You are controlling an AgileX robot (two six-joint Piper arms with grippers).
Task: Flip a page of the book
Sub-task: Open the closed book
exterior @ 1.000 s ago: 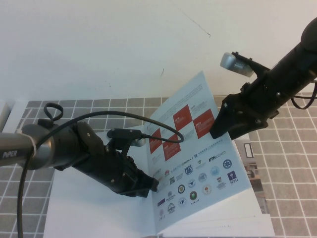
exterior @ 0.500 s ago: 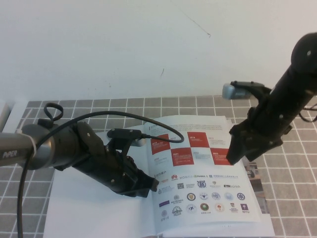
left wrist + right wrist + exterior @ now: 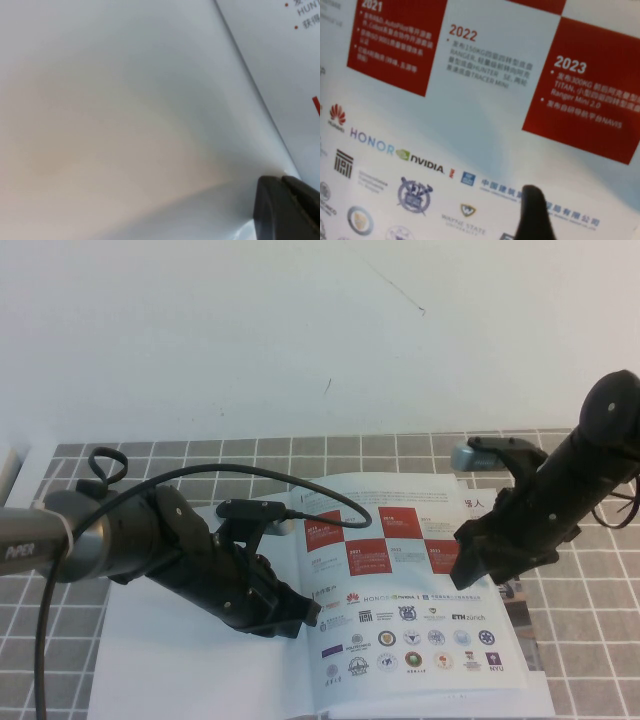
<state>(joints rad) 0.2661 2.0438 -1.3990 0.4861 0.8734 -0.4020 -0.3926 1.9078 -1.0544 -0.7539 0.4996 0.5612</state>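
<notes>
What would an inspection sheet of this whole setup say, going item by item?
Surface: grey tiled mat before a white wall.
Job's things: book lies open; the page with red squares and logos lies almost flat on its right half.
Clutter: a printed sheet with dark photos peeks out beside the book.
Grippers: left gripper presses on the blank left page near the spine, jaws unclear; right gripper hovers over the page's right edge, jaws open, holding nothing.
Cables: black cable loops over the left arm.
Surroundings: a white object at the far left edge of the mat, besides the wall.
</notes>
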